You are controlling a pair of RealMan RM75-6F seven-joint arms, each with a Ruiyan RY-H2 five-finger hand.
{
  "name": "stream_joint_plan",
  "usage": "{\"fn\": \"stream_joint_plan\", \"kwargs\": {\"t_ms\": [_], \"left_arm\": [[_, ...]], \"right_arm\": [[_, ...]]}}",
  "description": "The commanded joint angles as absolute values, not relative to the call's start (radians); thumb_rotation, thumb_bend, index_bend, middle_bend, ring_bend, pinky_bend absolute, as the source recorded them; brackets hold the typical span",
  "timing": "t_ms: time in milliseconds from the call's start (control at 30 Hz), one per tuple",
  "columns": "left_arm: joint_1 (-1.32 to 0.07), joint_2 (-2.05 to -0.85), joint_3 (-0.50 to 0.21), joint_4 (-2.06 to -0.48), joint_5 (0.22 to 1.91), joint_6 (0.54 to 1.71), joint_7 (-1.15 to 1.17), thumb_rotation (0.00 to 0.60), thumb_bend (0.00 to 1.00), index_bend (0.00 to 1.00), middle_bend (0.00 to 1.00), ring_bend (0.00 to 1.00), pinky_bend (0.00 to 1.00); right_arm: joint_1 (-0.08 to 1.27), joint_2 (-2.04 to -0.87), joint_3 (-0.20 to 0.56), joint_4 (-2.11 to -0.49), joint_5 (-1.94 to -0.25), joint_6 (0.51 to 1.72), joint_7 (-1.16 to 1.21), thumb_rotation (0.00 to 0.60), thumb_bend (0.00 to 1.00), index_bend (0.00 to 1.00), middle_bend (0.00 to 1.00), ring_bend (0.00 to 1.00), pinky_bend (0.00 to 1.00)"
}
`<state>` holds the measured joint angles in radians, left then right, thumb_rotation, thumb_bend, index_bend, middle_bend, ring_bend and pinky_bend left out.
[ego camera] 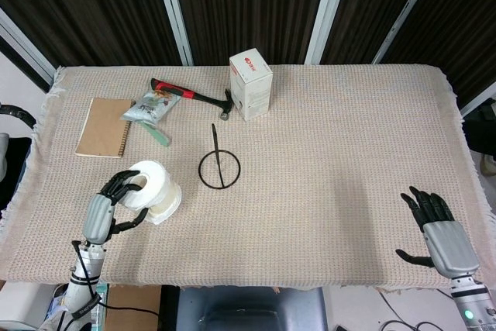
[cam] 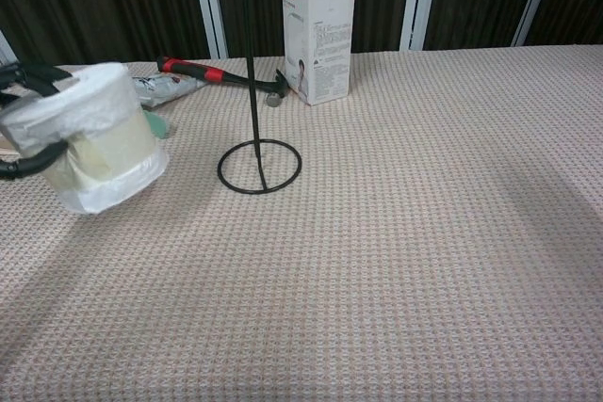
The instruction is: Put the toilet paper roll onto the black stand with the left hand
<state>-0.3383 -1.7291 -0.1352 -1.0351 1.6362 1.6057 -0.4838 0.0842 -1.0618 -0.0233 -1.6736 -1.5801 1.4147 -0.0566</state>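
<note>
My left hand [ego camera: 108,205] grips the white toilet paper roll [ego camera: 154,188] at the front left of the table, fingers over its top and thumb under its side. The chest view shows the roll [cam: 99,138] tilted, with my left hand's fingertips [cam: 24,77] on its left side. The black stand [ego camera: 218,165], a ring base with a thin upright rod, stands to the roll's right, apart from it; in the chest view the stand [cam: 255,120] rises at centre left. My right hand [ego camera: 438,226] hovers open above the table's front right edge, holding nothing.
A white carton [ego camera: 250,83] stands at the back centre. A red-and-black hammer [ego camera: 192,96], a snack packet [ego camera: 153,108] and a brown notebook [ego camera: 105,126] lie at the back left. The woven cloth [ego camera: 349,153] covers the table.
</note>
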Motion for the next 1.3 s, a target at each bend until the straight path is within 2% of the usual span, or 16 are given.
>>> {"fn": "stream_joint_plan", "kwargs": {"t_ms": [33, 267, 333, 400, 567, 933, 1300], "left_arm": [[-0.397, -1.671, -0.214, -1.166, 1.664, 1.655, -0.432, 0.6, 0.55, 0.62, 0.65, 0.63, 0.83], [-0.472, -1.614, -0.307, -1.352, 1.645, 1.622, -0.351, 0.6, 0.55, 0.62, 0.65, 0.63, 0.84], [-0.563, -1.597, -0.394, -1.465, 1.621, 1.547, -0.278, 0.6, 0.55, 0.62, 0.65, 0.63, 0.84], [-0.6, -1.585, -0.442, -1.543, 1.567, 1.497, -0.226, 0.6, 0.55, 0.62, 0.65, 0.63, 0.84], [-0.675, -1.578, -0.513, -1.591, 1.495, 1.43, -0.141, 0.6, 0.56, 0.62, 0.65, 0.63, 0.84], [-0.775, -1.636, -0.49, -1.513, 1.46, 1.374, -0.038, 0.6, 0.56, 0.62, 0.65, 0.63, 0.84], [-0.811, -1.646, -0.473, -1.442, 1.447, 1.376, -0.025, 0.6, 0.56, 0.62, 0.65, 0.63, 0.84]], "right_arm": [[0.084, -1.058, -0.026, -1.675, -1.583, 1.414, -0.052, 0.6, 0.05, 0.0, 0.0, 0.0, 0.0], [0.083, -1.051, -0.027, -1.678, -1.587, 1.417, -0.038, 0.6, 0.05, 0.0, 0.0, 0.0, 0.0], [0.083, -1.045, -0.027, -1.679, -1.588, 1.417, -0.03, 0.6, 0.05, 0.0, 0.0, 0.0, 0.0], [0.084, -1.041, -0.027, -1.68, -1.586, 1.415, -0.024, 0.6, 0.05, 0.0, 0.0, 0.0, 0.0], [0.085, -1.03, -0.027, -1.677, -1.591, 1.417, -0.003, 0.6, 0.05, 0.0, 0.0, 0.0, 0.0], [0.085, -1.013, -0.021, -1.677, -1.586, 1.421, 0.033, 0.6, 0.05, 0.0, 0.0, 0.0, 0.0], [0.084, -0.999, -0.022, -1.68, -1.589, 1.423, 0.056, 0.6, 0.05, 0.0, 0.0, 0.0, 0.0]]}}
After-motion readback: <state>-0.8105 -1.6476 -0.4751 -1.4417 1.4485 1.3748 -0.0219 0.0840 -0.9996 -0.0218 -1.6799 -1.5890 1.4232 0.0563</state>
